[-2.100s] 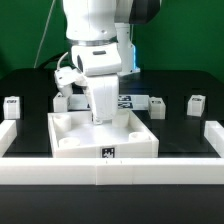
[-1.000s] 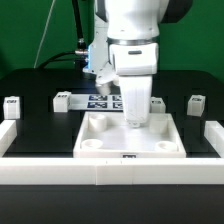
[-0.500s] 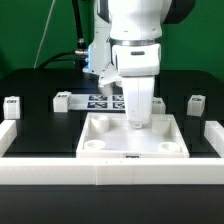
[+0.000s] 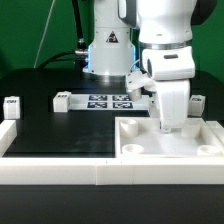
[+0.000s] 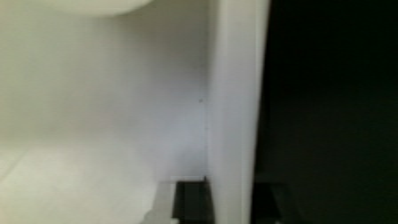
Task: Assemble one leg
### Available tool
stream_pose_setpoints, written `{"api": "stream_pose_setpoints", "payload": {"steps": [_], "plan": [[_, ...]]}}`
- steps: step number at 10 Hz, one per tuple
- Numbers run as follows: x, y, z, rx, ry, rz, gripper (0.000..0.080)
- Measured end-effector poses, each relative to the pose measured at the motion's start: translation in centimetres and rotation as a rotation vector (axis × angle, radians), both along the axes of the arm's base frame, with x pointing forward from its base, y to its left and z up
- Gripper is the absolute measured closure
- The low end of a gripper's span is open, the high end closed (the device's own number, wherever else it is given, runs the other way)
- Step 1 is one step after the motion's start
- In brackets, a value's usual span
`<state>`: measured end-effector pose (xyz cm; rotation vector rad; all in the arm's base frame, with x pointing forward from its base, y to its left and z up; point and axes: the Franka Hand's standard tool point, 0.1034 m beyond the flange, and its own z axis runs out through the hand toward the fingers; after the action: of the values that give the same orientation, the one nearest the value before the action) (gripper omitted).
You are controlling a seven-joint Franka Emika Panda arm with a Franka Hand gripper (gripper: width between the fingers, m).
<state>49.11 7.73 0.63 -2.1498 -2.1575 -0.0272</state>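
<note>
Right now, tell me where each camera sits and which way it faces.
Exterior view: off the arm, slightly above the table, facing the arm across it; shows the arm and its tool gripping the white tray-shaped piece.
Wrist view: on the wrist, looking along the tool, close on that piece's wall; fingertips blurred.
Shared: that wall and the black table.

- Counter (image 4: 60,132) — black, matt, smooth.
- Tray-shaped piece (image 4: 170,150), lower right — smooth white plastic.
- Leg (image 4: 12,106), left edge — matt white plastic.
- Arm shell (image 4: 170,65) — glossy white plastic.
</note>
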Motion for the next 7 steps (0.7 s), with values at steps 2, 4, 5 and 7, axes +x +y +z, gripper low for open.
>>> {"api": "stream_pose_setpoints", "payload": {"steps": [2,4,5,7], "plan": [[0.01,-0.03,0.04,-0.001,0.007,0.009,0.0735],[-0.01,-0.11,0.00,-0.001,0.008,0.007,0.0562],[-0.01,-0.14,-0.01,-0.001,0.008,0.007,0.0562],[0.05,-0.18,0.03,-0.001,0.006,0.006,0.0206]]}}
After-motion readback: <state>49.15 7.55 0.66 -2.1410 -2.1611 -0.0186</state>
